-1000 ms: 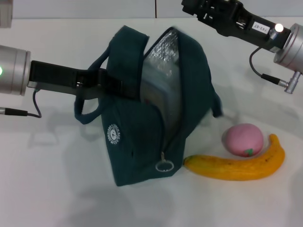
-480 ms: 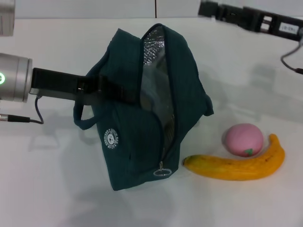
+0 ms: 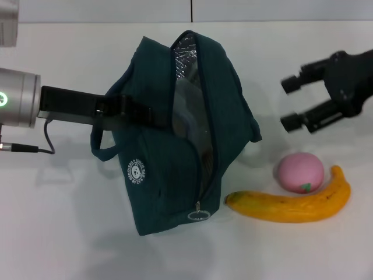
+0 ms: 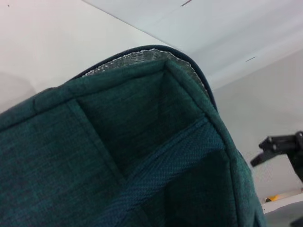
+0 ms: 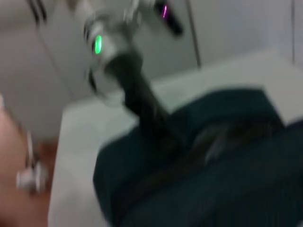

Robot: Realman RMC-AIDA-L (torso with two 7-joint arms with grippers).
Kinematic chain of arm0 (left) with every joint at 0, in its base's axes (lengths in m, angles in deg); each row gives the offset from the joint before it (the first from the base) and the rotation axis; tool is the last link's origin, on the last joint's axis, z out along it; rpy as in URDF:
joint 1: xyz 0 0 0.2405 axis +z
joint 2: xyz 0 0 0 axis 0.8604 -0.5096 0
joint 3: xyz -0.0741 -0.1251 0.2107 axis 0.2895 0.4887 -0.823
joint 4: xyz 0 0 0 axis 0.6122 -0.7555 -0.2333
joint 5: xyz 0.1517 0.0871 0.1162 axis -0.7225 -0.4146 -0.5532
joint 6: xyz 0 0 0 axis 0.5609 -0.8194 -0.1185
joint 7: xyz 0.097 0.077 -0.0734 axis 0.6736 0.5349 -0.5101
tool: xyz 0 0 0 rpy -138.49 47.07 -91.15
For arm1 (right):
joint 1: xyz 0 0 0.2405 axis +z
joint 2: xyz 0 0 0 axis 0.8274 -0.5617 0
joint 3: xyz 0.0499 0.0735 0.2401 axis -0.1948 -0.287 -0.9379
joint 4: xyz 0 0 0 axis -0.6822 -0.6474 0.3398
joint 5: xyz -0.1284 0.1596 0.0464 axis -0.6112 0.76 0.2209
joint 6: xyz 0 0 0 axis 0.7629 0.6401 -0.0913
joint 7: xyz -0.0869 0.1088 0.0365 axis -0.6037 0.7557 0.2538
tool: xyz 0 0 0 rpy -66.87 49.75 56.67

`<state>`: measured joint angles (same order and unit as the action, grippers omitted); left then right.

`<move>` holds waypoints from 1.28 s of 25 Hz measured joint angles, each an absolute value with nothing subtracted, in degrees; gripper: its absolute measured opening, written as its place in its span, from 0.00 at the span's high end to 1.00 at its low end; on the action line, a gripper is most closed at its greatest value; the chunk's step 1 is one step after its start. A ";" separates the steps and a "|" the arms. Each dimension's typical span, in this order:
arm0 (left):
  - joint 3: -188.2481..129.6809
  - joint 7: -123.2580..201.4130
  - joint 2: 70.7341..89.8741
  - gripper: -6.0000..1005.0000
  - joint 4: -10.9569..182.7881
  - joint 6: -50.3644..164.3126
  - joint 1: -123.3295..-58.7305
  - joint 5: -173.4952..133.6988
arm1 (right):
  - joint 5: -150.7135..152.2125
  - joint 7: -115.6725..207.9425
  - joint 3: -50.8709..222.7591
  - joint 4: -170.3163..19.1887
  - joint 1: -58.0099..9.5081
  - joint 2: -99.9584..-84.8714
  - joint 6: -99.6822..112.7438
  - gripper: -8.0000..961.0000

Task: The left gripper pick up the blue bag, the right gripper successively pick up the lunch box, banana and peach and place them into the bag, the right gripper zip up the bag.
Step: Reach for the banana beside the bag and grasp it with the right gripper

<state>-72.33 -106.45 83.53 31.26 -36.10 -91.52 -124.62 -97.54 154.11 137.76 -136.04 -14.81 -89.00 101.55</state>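
The blue bag (image 3: 175, 140) stands upright on the counter (image 3: 70, 233), its zipper undone and the mouth gaping to show a silver foil lining, with a pale shape dimly visible inside. A round white logo sits on its side, and the zipper pull ring hangs at the low end. At about 4 o'clock from it lies the yellow banana (image 3: 291, 204), curved around and touching the pink peach (image 3: 299, 172).
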 joint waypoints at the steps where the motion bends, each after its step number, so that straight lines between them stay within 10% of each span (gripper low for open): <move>1: -72.32 -106.39 83.48 0.95 31.41 -36.02 -91.53 -124.62 | -100.92 155.34 137.94 -138.90 -14.15 -89.44 103.31 0.10; 10: -72.32 -106.33 83.39 0.95 31.53 -35.91 -91.58 -124.66 | -125.29 161.36 150.34 -152.10 -8.87 -95.26 112.97 0.08; 32: -72.33 -106.32 83.40 0.95 32.84 -35.43 -92.03 -124.62 | -123.76 167.59 175.97 -143.65 -6.19 -95.89 98.27 0.10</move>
<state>-72.33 -106.32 83.40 32.84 -35.43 -92.03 -124.62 -123.76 167.59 175.97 -143.65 -6.19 -95.89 98.27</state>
